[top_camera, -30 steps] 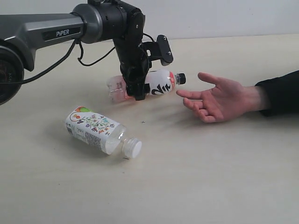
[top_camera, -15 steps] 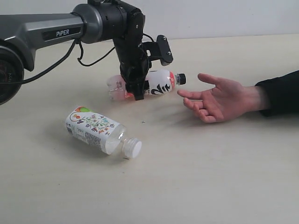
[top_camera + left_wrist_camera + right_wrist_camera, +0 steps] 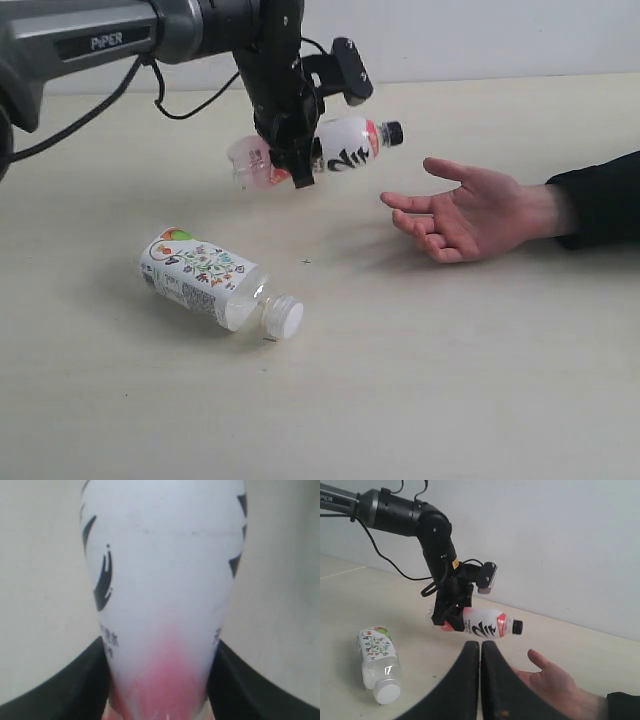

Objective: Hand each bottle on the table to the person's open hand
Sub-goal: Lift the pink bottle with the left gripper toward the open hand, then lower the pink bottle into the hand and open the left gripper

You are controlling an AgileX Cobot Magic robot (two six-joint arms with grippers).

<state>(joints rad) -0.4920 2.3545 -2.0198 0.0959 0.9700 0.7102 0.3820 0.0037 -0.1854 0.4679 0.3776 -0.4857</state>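
My left gripper (image 3: 293, 152) is shut on the pink-white bottle (image 3: 345, 150) and holds it on its side in the air, black cap toward the person's open hand (image 3: 470, 215). The hand rests palm up on the table (image 3: 450, 380), to the right of and below the bottle. In the left wrist view the bottle (image 3: 165, 580) fills the frame, and black fingers (image 3: 75, 690) press on both sides of it. A floral bottle (image 3: 205, 278) with a white cap lies on the table at the left. My right gripper (image 3: 480, 647) is shut and empty, set back from the hand (image 3: 555, 685).
The left arm (image 3: 90, 40) reaches in from the upper left with a loose black cable hanging from it. A black sleeve (image 3: 600, 200) covers the person's forearm at the right edge. A pale wall stands behind the table.
My left gripper closed on the pink-white bottle and lifted it off the table. The hand and the floral bottle stayed where they were.
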